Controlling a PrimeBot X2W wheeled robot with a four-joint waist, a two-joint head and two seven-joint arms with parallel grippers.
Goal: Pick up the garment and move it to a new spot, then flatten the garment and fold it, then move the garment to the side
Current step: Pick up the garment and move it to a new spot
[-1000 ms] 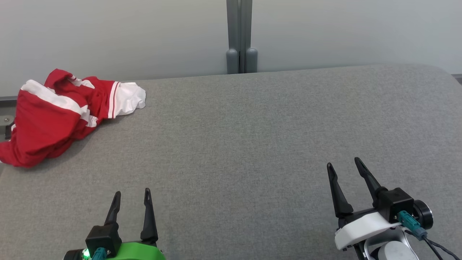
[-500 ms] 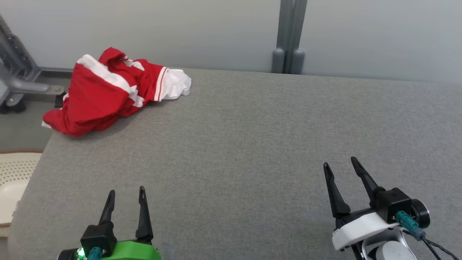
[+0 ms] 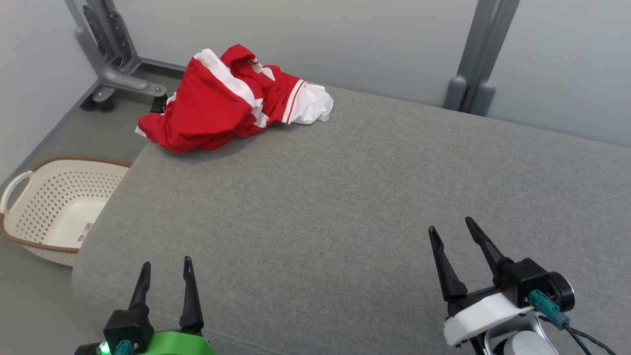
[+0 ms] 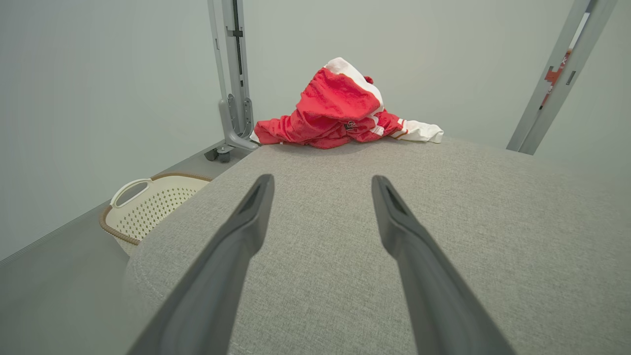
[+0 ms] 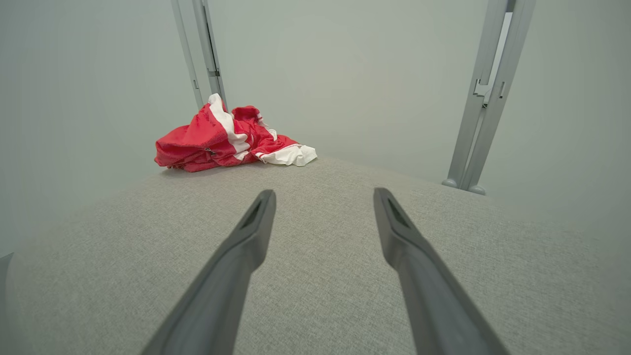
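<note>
A: Where is the garment lying?

B: The red and white garment [image 3: 231, 106] is lying crumpled at the far left corner of the grey padded surface [image 3: 345, 197], with one edge hanging a little over the side.

A: And what are the grippers doing?

B: The left gripper [image 3: 166, 261] and the right gripper [image 3: 450, 223] are hovering at the near edge, well apart from it. The jaws are standing wide and holding nothing.

A: How is it going to handle?

B: It is looking soft, light and limp, so it is probably going to sag when lifted. The raised red fold on top is seeming the best place to pinch.
</note>
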